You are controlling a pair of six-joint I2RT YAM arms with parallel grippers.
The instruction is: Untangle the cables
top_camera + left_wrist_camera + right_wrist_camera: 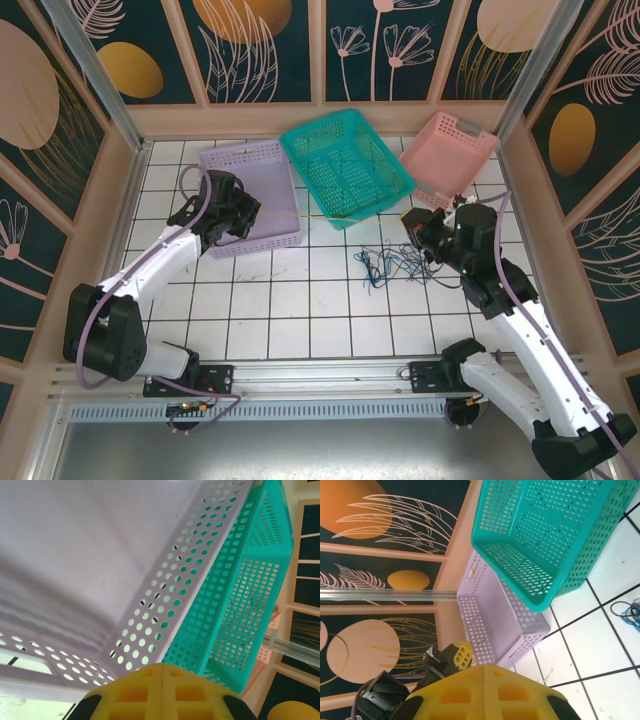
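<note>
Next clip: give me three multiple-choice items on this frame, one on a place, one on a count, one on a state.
1. Where do the cables lie?
A. hanging from the back wall
B. on the table in front of the teal basket
C. on the metal rail

2. How many baskets are there?
A. one
B. two
C. three

3. The left gripper is:
A. shut, holding nothing
B. wide open
C. shut on a thin cord

Key:
1 B, the loose strands lie on bare white tile.
2 C, a lavender basket, the teal one and a pink basket.
3 C, its jaws meet with a thin yellow cord between them.
</note>
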